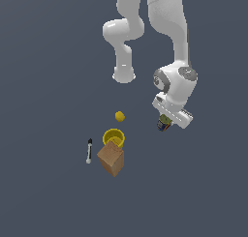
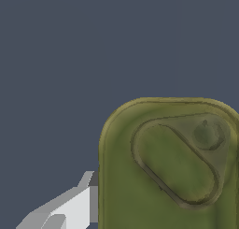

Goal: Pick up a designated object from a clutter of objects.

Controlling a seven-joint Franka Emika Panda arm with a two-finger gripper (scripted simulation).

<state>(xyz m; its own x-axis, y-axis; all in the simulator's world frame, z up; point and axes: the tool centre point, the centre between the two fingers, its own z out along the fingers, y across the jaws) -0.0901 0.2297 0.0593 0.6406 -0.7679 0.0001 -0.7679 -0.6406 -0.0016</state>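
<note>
While pinching the small squat olive-topped can [image 1: 164, 123], the gripper [image 1: 165, 124] hangs at 3 o'clock of the yellow cup [image 1: 114, 136], well apart.

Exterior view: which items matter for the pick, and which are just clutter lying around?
Part of the job:
- small can, olive-green top, sitting under the gripper
- the gripper itself, with a finger beside the can

Just lying about:
- yellow ball
- yellow cup
- brown box
- black-and-white marker
</note>
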